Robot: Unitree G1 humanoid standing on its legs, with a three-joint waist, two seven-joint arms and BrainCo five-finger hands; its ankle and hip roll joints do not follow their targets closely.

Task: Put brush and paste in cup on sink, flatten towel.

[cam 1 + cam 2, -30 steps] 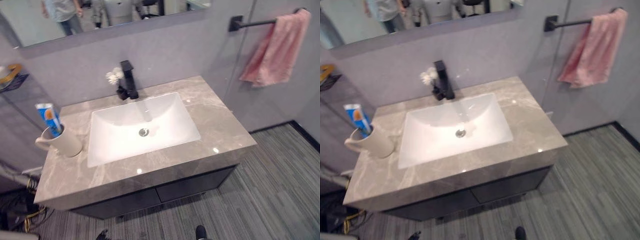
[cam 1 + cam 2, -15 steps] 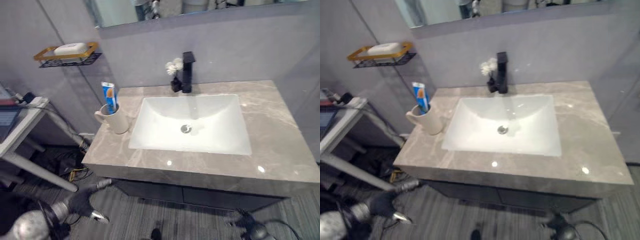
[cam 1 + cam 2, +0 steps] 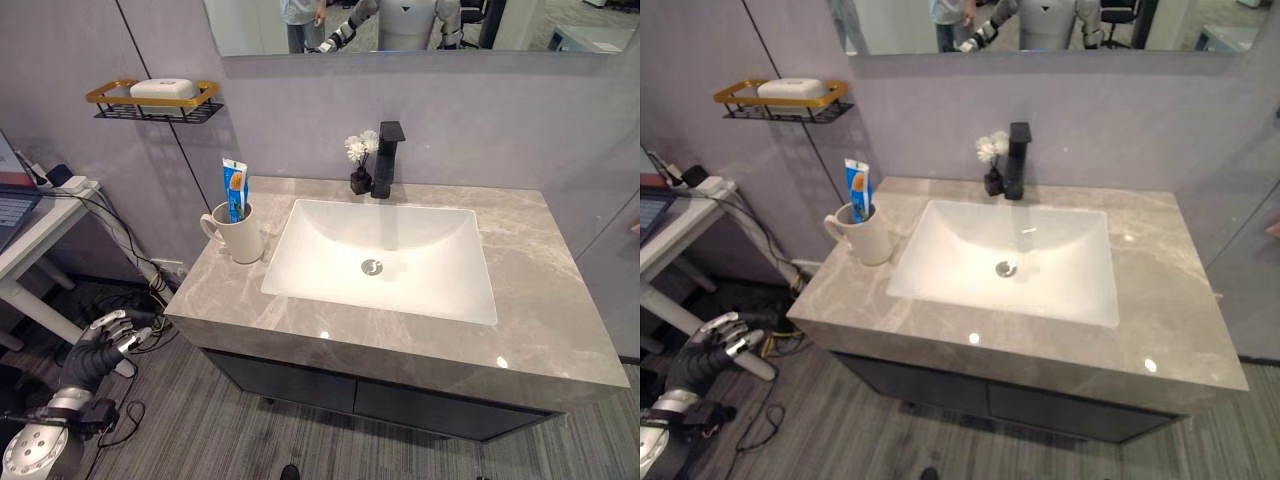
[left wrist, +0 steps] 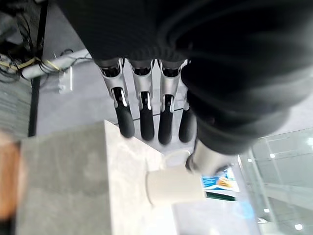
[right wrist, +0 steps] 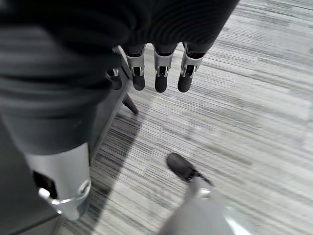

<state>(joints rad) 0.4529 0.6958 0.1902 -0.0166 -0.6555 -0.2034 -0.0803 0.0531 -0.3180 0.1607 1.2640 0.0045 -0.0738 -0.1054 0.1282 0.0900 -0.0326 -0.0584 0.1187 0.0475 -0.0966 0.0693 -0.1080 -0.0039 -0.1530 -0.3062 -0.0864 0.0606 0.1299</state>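
We're looking down on the sink (image 3: 380, 262) in its counter (image 3: 540, 320), and the cup (image 3: 240, 238) stands just beside the basin's left edge with the paste (image 3: 235, 189) upright in it. Whether a brush is in there too, we cannot tell. Only the edge of the pink towel is in sight from here, at the far right.

Our left hand (image 3: 100, 345) hangs low by the counter's left corner, fingers (image 4: 126, 122) half curled and closing, holding nothing. Our right hand (image 5: 156, 73) points at the floor, fingers loose and empty.

The risks, as we judge them: bringing the left hand up close to the counter edge could clip the corner, or knock the cup by its handle and tip it into the basin. The tall paste makes the cup top-heavy. Cables and a white table (image 3: 40, 235) crowd the left side too, so a wide swing could snag there.
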